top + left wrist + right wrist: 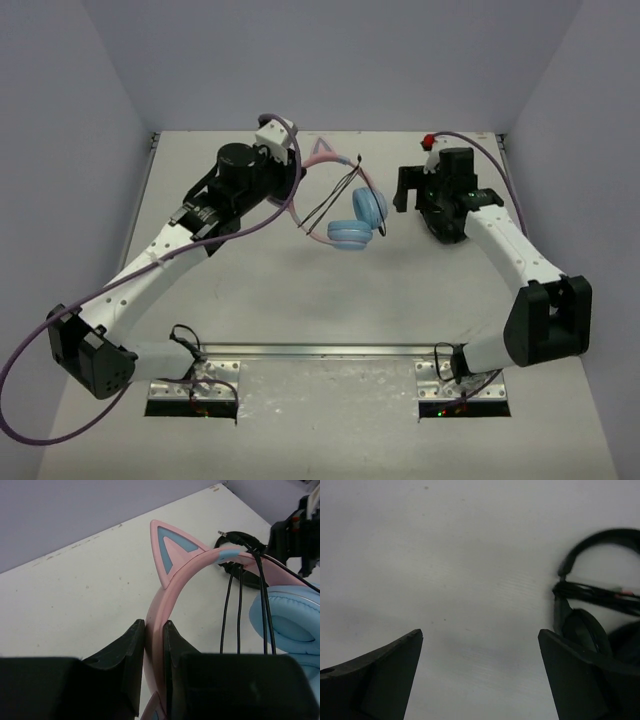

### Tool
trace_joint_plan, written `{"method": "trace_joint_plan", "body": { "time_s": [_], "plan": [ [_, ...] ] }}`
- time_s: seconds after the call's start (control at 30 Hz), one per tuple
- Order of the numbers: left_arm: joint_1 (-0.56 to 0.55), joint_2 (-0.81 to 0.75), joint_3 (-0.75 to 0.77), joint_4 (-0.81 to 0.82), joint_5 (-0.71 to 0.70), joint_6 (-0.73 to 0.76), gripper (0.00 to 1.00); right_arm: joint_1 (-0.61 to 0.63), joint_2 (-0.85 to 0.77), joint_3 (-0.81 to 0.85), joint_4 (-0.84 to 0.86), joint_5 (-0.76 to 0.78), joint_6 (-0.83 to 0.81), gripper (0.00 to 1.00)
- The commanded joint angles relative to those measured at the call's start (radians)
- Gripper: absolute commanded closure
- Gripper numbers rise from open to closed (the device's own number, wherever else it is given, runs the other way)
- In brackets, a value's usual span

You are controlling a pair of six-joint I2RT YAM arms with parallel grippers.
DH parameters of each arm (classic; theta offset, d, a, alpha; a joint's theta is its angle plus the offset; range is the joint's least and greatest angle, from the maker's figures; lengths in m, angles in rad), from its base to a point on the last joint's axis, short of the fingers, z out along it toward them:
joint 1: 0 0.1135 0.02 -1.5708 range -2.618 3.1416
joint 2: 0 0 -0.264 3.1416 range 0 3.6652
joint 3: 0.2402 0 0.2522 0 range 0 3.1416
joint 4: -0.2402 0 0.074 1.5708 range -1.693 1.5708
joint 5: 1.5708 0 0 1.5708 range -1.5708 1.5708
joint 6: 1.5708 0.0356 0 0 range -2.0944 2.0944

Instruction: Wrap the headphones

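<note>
While my left pincer (154, 626) clamps the headphones (172, 550) by the pink band, lower centre, the cable is already wound round them, and my left pincer should now set them down on the table.

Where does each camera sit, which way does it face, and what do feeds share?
Top external: above, behind the bases, looking down on table, left arm, right arm, headphones.
Left wrist: looks along left gripper, shut on pink headband.
Right wrist: looks down past open right gripper at black headphones.
Shared: top and left wrist show headphones.
</note>
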Motion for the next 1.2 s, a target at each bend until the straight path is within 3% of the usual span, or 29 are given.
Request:
{"method": "trace_joint_plan", "body": {
  "time_s": [0.0,0.13,0.23,0.37,0.5,0.67,0.83,0.93,1.17],
  "plan": [
    [0.053,0.046,0.048,0.123,0.118,0.031,1.0,-0.084,-0.051,0.096,-0.168,0.146,0.221,0.01],
    [0.109,0.101,0.011,0.191,0.244,0.123,1.0,-0.147,-0.141,0.131,-0.311,0.211,0.31,0.01],
    [0.131,0.141,-0.024,0.286,0.311,0.14,1.0,-0.147,-0.229,0.124,-0.355,0.168,0.319,0.01],
    [0.159,0.276,0.02,0.274,0.466,0.196,0.99,-0.147,-0.342,0.056,-0.369,0.078,0.288,0.01],
    [0.198,0.463,0.182,0.193,0.665,0.247,1.0,-0.147,-0.507,-0.037,-0.366,-0.013,0.265,0.01],
    [0.206,0.754,0.393,0.046,0.787,0.324,0.99,-0.147,-0.654,-0.163,-0.342,-0.132,0.291,0.01],
    [0.209,0.98,0.613,-0.02,0.832,0.354,0.99,-0.147,-0.742,-0.261,-0.331,-0.232,0.308,0.01],
    [0.208,1.173,0.838,-0.064,0.839,0.356,0.99,-0.147,-0.784,-0.33,-0.313,-0.28,0.313,0.01],
    [0.192,1.407,1.097,-0.071,0.836,0.325,0.98,-0.147,-0.833,-0.389,-0.299,-0.343,0.322,0.01]
  ]
}}
